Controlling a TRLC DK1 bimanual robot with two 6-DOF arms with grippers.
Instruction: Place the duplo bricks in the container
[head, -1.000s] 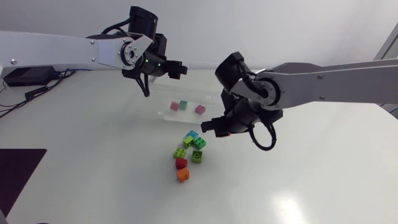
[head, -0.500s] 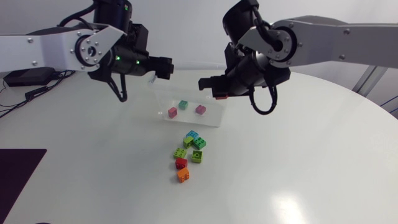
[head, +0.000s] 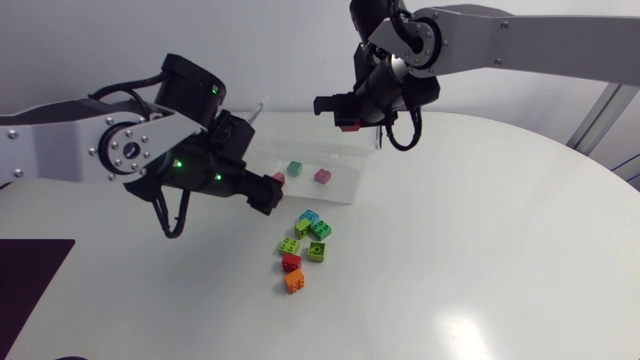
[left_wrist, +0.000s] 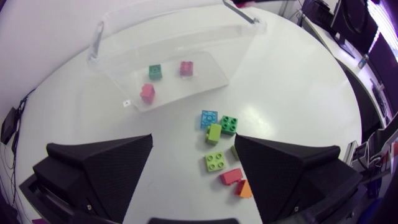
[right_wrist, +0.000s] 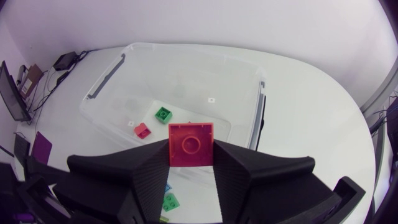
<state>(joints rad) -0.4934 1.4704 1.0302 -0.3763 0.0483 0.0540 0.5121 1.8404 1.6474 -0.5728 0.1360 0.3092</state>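
The red brick (right_wrist: 190, 140) is pinched in the right gripper (right_wrist: 190, 155). It went up & now hangs over the box (head: 345, 190) near the table's back edge, prob. ready to drop. The left gripper (left_wrist: 194, 146), wide open, came down by the loose bricks (head: 318, 229). The head cam & the right wrist cam show the pinch.

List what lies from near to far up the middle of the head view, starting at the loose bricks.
orange brick → dark red brick → blue brick → clear container → right gripper, shut on the held red brick. The green bricks overlap the others in depth, so they are omitted.
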